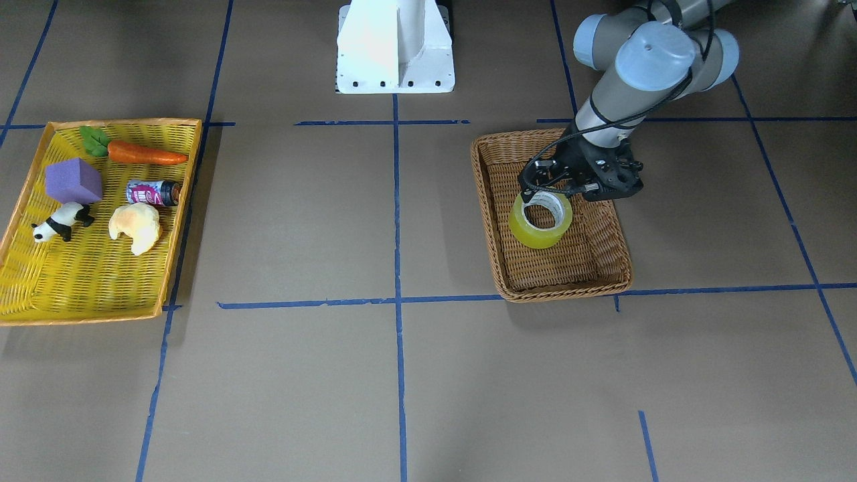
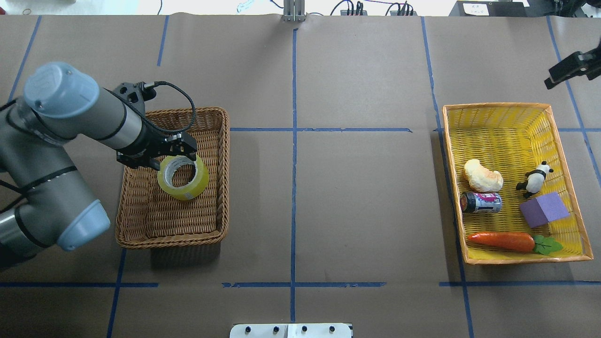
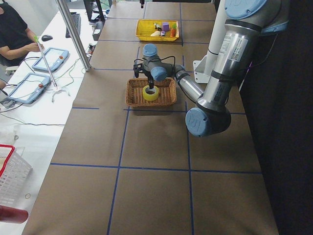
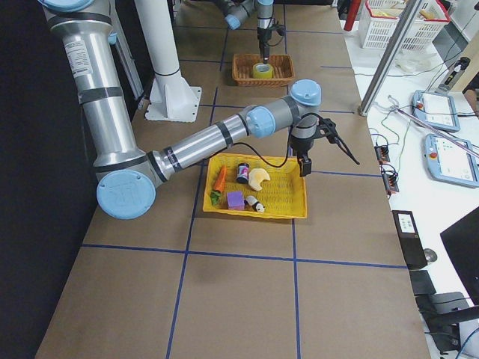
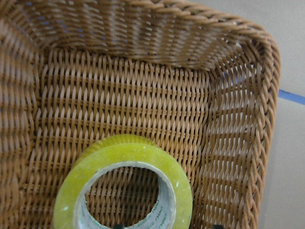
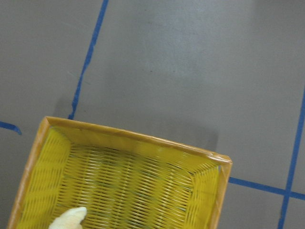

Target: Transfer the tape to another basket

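The tape (image 1: 535,235), a yellow-green roll with a grey-white core, rests inside the brown wicker basket (image 1: 556,293). My left gripper (image 1: 543,199) reaches down from the basket's robot side and is opening above the roll. From overhead the tape (image 2: 184,188) sits under the left gripper (image 2: 177,158), in the basket (image 2: 169,241). The left wrist view shows the tape (image 5: 128,147) close up on the basket floor (image 5: 143,95). My right gripper (image 2: 570,69) hovers beyond the yellow tray's far corner; I cannot tell whether it is open.
The shallow yellow tray (image 2: 516,107) with an orange rim holds a carrot (image 2: 501,240), a purple block (image 2: 544,210), a small can (image 2: 481,202), a toy panda (image 2: 534,178) and a bread piece (image 2: 482,175). Blue tape lines cross the brown table. The right wrist view shows the tray's corner (image 6: 138,139).
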`<state>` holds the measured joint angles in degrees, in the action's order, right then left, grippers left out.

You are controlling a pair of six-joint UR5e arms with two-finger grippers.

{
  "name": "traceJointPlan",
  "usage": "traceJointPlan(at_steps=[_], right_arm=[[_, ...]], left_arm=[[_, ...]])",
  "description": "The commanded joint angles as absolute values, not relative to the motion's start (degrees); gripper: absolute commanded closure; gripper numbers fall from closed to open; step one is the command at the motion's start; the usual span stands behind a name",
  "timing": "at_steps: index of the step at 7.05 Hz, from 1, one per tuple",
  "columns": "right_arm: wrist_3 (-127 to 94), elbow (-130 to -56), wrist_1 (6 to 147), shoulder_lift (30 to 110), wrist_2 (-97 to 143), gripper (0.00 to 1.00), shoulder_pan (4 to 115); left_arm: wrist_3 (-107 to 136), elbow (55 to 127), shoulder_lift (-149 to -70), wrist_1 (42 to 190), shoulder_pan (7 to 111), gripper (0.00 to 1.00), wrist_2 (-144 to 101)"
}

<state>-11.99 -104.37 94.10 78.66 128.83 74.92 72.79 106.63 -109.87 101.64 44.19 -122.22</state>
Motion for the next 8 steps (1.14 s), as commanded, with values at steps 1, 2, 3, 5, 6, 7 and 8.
traceJointPlan(at_steps=[1,2,3,5,6,7,8], right_arm=[[-2.9,-104.3,93.8,85.3,129.3,0.0,79.1],[-0.8,-104.2,93.3,91.1,132.2,0.0,81.5],[1.3,-104.0,93.3,93.6,133.1,0.0,84.9],[8.1,-101.7,93.2,97.2,137.4,0.0,89.9],[11.7,-99.8,93.3,97.2,138.6,0.0,92.3],[11.4,-99.2,93.2,96.8,140.7,0.0,92.6],[11.6,-97.6,93.1,96.2,140.5,0.0,92.6]], left_arm=[[59.3,112.0,-109.4,89.8,52.9,0.0,-129.0],[53.2,112.6,-106.8,88.3,57.1,0.0,-131.0],[47.9,112.6,-103.6,88.3,61.0,0.0,-133.2],[36.1,111.5,-99.1,88.3,67.8,0.0,-135.7],[29.8,110.5,-96.2,88.4,71.2,0.0,-135.7],[25.8,110.0,-93.4,88.3,73.6,0.0,-135.6],[19.7,107.5,-91.4,88.4,78.1,0.0,-135.9]])
